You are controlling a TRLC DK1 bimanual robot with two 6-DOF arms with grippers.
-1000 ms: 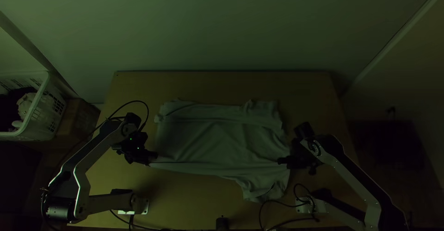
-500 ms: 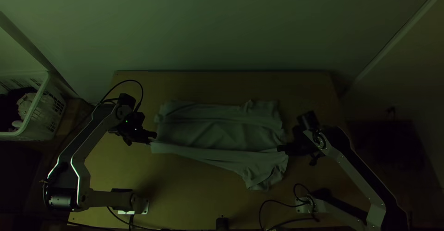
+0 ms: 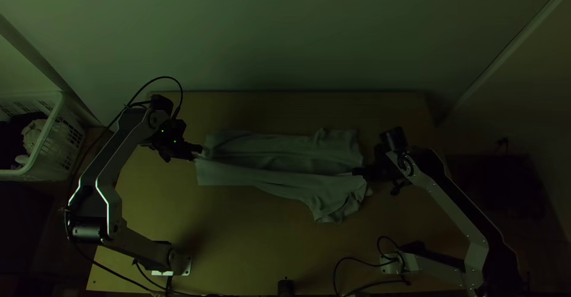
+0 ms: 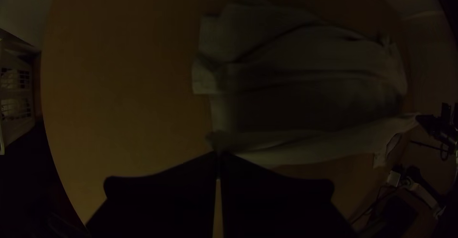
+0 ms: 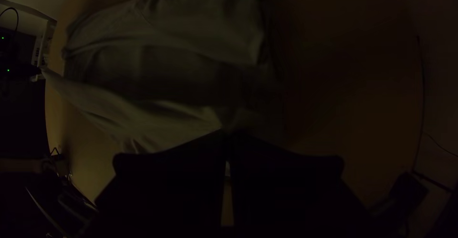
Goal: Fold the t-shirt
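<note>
Spanning space between grippers: one t-shirt (image 3: 279,181), mid-table, far part lying on wooden table (image 3: 238,255), near part drawn into taut strip, rumpled toward right end. Left gripper (image 3: 199,152): clenched on strip's left end. Right gripper (image 3: 357,172): clenched on its right end. Left wrist view: cloth pinched at fingertips. Top view: slatted basket (image 3: 64,148), beyond table's left edge.

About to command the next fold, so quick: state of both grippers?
Left gripper: closed, holding the shirt's edge.
Right gripper: closed, holding the same edge farther along.
</note>
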